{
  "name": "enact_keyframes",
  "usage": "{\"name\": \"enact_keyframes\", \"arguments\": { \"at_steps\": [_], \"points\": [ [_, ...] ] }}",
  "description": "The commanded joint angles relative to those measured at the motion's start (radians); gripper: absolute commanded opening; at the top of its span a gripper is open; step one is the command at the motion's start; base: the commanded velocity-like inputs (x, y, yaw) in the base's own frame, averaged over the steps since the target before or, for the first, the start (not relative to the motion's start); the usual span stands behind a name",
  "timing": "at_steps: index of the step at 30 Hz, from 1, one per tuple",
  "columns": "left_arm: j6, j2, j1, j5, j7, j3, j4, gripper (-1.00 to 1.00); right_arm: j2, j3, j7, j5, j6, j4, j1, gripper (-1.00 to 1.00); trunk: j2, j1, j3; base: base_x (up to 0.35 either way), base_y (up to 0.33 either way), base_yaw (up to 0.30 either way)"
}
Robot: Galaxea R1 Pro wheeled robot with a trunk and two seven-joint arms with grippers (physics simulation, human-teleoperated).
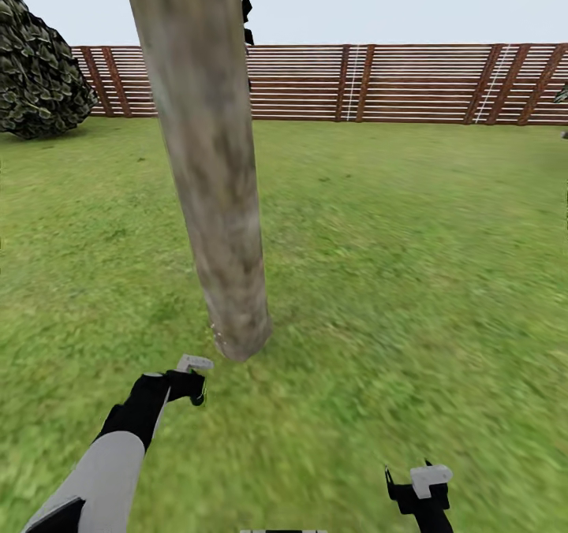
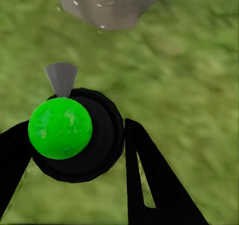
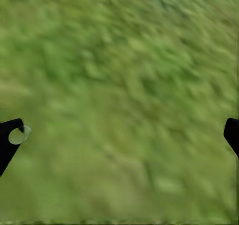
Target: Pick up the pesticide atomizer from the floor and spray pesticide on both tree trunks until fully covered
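Straight ahead of you in the head view, the tree trunk [image 1: 209, 162] rose from the lawn [image 1: 394, 281] with a slight lean, its top cut off by the frame's edge so no crown was visible. Behind it ran the slatted fence [image 1: 379, 83], with a dark leafy bush [image 1: 39, 68] at far left. Your left gripper [image 1: 193, 375] sat just short of the trunk's base; what it held was hard to make out there. Your right gripper [image 1: 418, 486] hung low over grass, partly cut off.

From the left wrist view, your fingers [image 2: 149, 180] were clenched around the pesticide atomizer [image 2: 74, 135], a black body with a green ball and grey nozzle pointing toward the trunk's foot [image 2: 107, 5].

From the right wrist view, your fingers [image 3: 10, 135] stood released, wide apart, with only blurred grass between.
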Motion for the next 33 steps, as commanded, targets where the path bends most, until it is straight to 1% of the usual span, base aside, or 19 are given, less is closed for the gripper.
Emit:
{"name": "enact_keyframes", "arguments": {
  "at_steps": [1,5,8,11,12,13,14,15,16,17,18,21,22,23,26,27,28,31,33],
  "points": [
    [0.007,0.003,0.002,-0.001,-0.001,-0.002,-0.041,-1.0,0.0,0.0,0.0,0.0,0.0,0.0,0.0,1.0,0.0,0.0,0.0,-0.329,0.0,0.0],
    [0.049,0.001,0.003,-0.003,-0.001,-0.005,-0.072,-1.0,0.0,0.0,0.0,0.0,0.0,0.0,0.0,1.0,0.0,0.0,0.0,-0.145,0.0,0.0],
    [0.062,-0.013,-0.002,-0.003,-0.002,-0.003,-0.076,-1.0,0.0,0.0,0.0,0.0,0.0,0.0,0.0,1.0,0.0,0.0,0.0,-0.02,0.0,0.0],
    [0.081,-0.041,-0.004,-0.001,-0.004,-0.053,-0.076,-1.0,0.0,0.0,0.0,0.0,0.0,0.0,0.0,1.0,0.0,0.0,0.0,-0.003,0.0,0.0],
    [0.088,-0.05,-0.001,0.001,-0.005,-0.098,-0.076,-1.0,0.0,0.0,0.0,0.0,0.0,0.0,0.0,1.0,0.0,0.0,0.0,0.0,0.0,0.0],
    [0.091,-0.05,-0.001,0.004,-0.005,-0.119,-0.077,-1.0,0.0,0.0,0.0,0.0,0.0,0.0,0.0,1.0,0.0,0.0,0.0,0.0,0.0,0.0],
    [0.093,-0.048,-0.004,0.005,-0.005,-0.128,-0.078,-1.0,0.0,0.0,0.0,0.0,0.0,0.0,0.0,1.0,0.0,0.0,0.0,0.0,0.0,0.0],
    [0.124,-0.017,-0.007,0.006,-0.006,-0.108,-0.128,-1.0,0.0,0.0,0.001,0.001,0.0,0.0,0.0,1.0,0.0,0.0,0.0,0.0,0.0,0.0],
    [0.136,-0.004,-0.007,0.007,-0.011,-0.096,-0.146,-1.0,0.0,0.0,0.0,0.001,0.0,0.0,0.0,1.0,0.0,0.0,0.0,0.0,0.0,0.0],
    [0.144,0.005,-0.007,0.007,-0.035,-0.091,-0.162,-1.0,0.0,0.001,0.001,0.001,0.0,0.0,0.0,1.0,0.0,0.0,0.0,0.0,0.0,0.0],
    [0.147,0.006,-0.003,0.006,-0.06,-0.093,-0.17,-1.0,0.0,0.001,0.001,0.001,0.0,0.0,0.0,1.0,0.0,0.0,0.0,0.0,0.0,0.0],
    [0.15,0.0,0.002,0.004,-0.088,-0.101,-0.182,-1.0,0.0,0.001,0.001,0.001,0.0,0.0,0.0,1.0,0.0,0.0,0.0,-0.103,0.0,0.0],
    [0.15,-0.009,0.002,0.004,-0.096,-0.105,-0.186,-1.0,0.0,0.001,0.001,0.001,0.0,0.0,0.0,1.0,0.0,0.0,0.0,-0.295,0.0,0.0],
    [0.151,-0.017,0.001,0.004,-0.097,-0.113,-0.187,-1.0,-0.001,0.0,0.001,0.001,0.0,0.0,0.0,1.0,0.0,0.0,0.0,-0.188,0.0,0.0],
    [0.152,-0.027,-0.008,0.004,-0.099,-0.121,-0.192,-1.0,-0.001,0.0,0.001,0.001,0.0,0.0,0.0,1.0,0.0,0.0,0.0,-0.079,0.0,0.0],
    [0.152,-0.03,-0.011,0.005,-0.099,-0.122,-0.217,-1.0,-0.001,0.001,0.001,0.002,0.0,0.0,0.0,1.0,0.0,0.0,0.0,-0.013,0.0,0.0],
    [0.155,-0.03,-0.012,0.005,-0.099,-0.123,-0.231,-1.0,-0.001,0.001,0.001,0.002,0.0,0.0,0.0,1.0,0.0,0.0,0.0,-0.008,0.0,0.0],
    [0.204,-0.026,-0.029,0.007,-0.103,-0.123,-0.278,-1.0,-0.002,0.001,0.001,0.001,0.0,0.0,0.0,1.0,0.0,0.0,0.0,-0.003,0.0,0.0],
    [0.236,-0.017,-0.047,0.006,-0.128,-0.124,-0.293,-1.0,-0.002,0.001,0.001,0.001,0.0,0.0,0.0,1.0,0.0,0.0,0.0,0.0,0.0,0.0]
  ]
}}
